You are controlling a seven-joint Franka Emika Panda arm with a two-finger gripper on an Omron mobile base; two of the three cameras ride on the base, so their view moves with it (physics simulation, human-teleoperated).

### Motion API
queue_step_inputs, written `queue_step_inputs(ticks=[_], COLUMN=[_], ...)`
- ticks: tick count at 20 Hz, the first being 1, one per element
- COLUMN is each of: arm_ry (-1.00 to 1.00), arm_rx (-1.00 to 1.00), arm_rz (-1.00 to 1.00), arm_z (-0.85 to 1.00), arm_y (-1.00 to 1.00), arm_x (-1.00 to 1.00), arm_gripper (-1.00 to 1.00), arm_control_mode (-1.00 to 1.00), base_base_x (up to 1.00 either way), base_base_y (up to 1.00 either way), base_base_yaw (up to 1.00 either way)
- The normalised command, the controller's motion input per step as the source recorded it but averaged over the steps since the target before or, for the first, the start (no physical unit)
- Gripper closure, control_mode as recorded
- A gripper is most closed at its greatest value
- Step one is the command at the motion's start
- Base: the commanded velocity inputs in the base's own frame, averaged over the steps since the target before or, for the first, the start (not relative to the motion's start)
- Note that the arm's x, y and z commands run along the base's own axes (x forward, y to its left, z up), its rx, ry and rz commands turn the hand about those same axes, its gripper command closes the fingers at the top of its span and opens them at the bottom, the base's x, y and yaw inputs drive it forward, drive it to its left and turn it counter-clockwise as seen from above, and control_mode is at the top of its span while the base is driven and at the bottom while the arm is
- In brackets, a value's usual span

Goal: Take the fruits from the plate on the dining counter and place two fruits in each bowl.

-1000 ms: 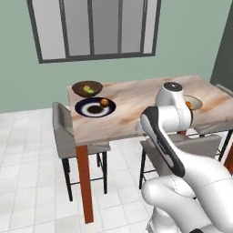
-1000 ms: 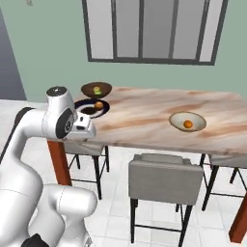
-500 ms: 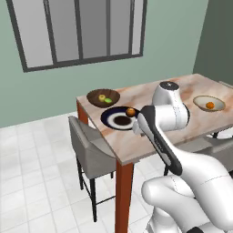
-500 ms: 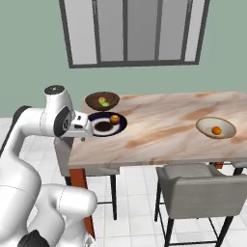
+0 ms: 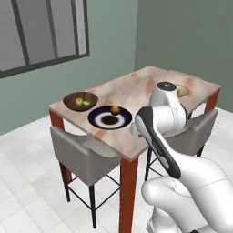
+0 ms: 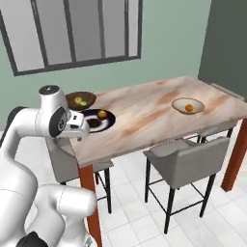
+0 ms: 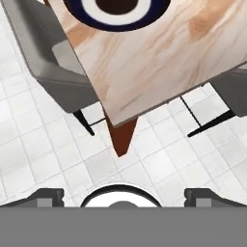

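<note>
Over the floor just off the near corner of the pink-beige marble worktop (image 5: 136,91) the two-finger tool (image 7: 123,195) hangs wide open and empty, short of the navy white-ringed plate (image 5: 109,117) with its orange fruit (image 5: 115,109), ready to reach; beyond sit the brown wooden bowl (image 5: 80,101), then the cream bowl (image 6: 188,105).

- Plate (image 5: 109,118): navy, white ring, dark centre, flat near a table (image 5: 141,93) corner; one orange fruit (image 5: 115,109) on its rim.
- Wooden bowl (image 5: 80,101): beside the plate at the table's end, holding a yellow fruit (image 5: 79,100) and a green fruit (image 5: 86,103).
- Cream bowl (image 6: 188,105): near the far end, holding an orange (image 6: 189,107).
</note>
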Motion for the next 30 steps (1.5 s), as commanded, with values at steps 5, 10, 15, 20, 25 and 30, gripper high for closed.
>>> queue_step_inputs(ticks=[5,10,15,20,25,30], arm_ry=[0.0,0.0,0.0,0.0,0.0,0.0], arm_rx=[0.0,0.0,0.0,0.0,0.0,0.0], arm_rz=[0.0,0.0,0.0,0.0,0.0,0.0], arm_z=[0.0,0.0,0.0,0.0,0.0,0.0], arm_y=[0.0,0.0,0.0,0.0,0.0,0.0], arm_x=[0.0,0.0,0.0,0.0,0.0,0.0], arm_gripper=[-1.0,-1.0,-1.0,-1.0,-1.0,-1.0], arm_control_mode=[1.0,1.0,1.0,1.0,1.0,1.0], base_base_x=[0.54,0.11,-0.25,-0.04,0.6,0.01], base_base_y=[0.56,0.92,1.0,0.82,0.02,0.0], base_base_yaw=[-0.8,-0.62,-0.24,-0.02,-0.01,0.0])
